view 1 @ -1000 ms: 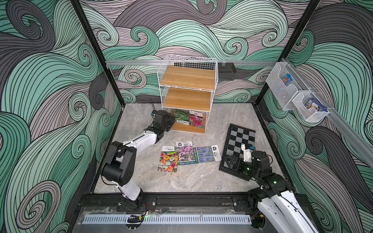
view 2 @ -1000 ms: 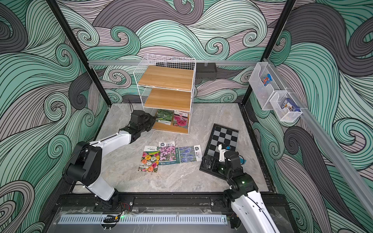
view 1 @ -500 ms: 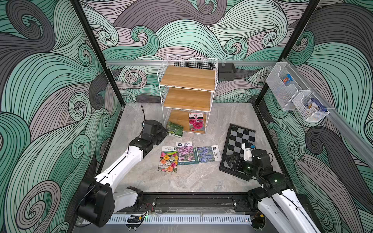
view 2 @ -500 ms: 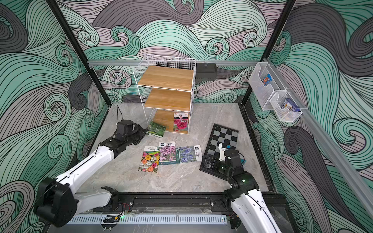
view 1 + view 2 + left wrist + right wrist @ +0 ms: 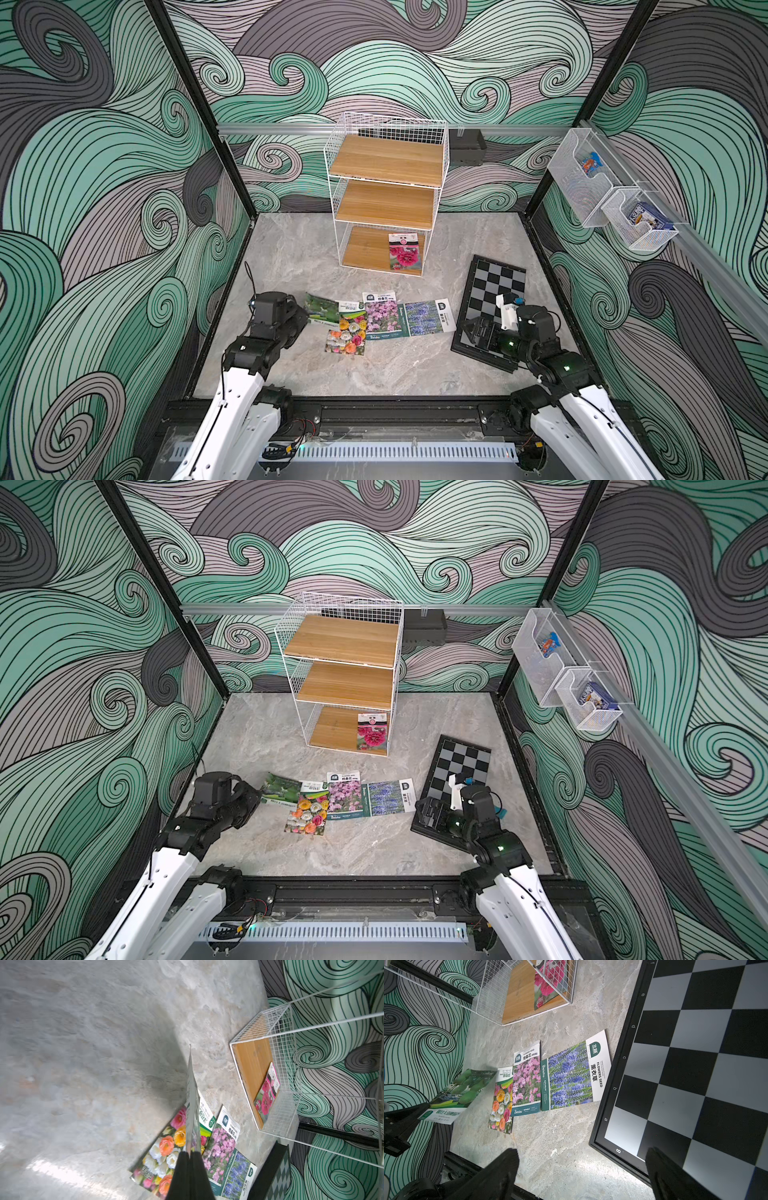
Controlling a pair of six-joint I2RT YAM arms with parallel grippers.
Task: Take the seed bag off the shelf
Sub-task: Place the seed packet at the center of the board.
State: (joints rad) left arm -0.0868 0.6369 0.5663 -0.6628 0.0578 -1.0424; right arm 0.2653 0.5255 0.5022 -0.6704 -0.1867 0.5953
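Since the earlier frame, our left gripper (image 5: 304,319) has drawn the green seed bag (image 5: 323,306) off the shelf (image 5: 384,205), now at its 1 o'clock. We grip the bag's edge; it projects toward 2 o'clock. Our right gripper (image 5: 582,1152) stands open.

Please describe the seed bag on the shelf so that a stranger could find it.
Find the white wire shelf at the back of the table. On its lowest wooden board lies one seed bag. It alone lies on the shelf and shows big magenta flowers; the other bags are out in front.
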